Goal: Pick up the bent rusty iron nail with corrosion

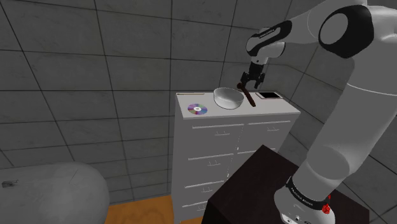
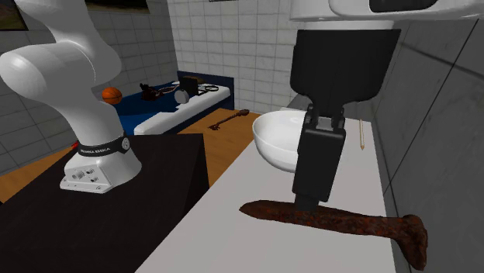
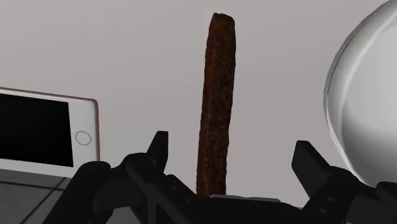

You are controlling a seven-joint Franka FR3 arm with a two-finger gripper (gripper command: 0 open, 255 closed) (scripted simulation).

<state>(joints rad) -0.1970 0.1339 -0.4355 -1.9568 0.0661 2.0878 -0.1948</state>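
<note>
A brown, rusty nail (image 1: pixel 248 94) (image 2: pixel 333 219) with a bent head end lies flat on the white dresser top (image 1: pixel 280 108). My black gripper (image 1: pixel 248 81) (image 2: pixel 308 203) is lowered over the nail's shaft, pointing down. In the wrist view the gripper (image 3: pixel 232 156) is open: the fingers stand well apart and the nail (image 3: pixel 217 114) runs between them without touching either one. The shaft's lower end is hidden behind the hand.
A white bowl (image 1: pixel 228 97) (image 2: pixel 275 139) (image 3: pixel 369 102) stands close beside the nail. A phone (image 1: pixel 268 95) (image 3: pixel 38 130) lies on its other side, and a CD (image 1: pixel 198 109) farther along the dresser top. A tiled wall rises right behind the dresser. The dark stand (image 2: pixel 116 209) lies in front.
</note>
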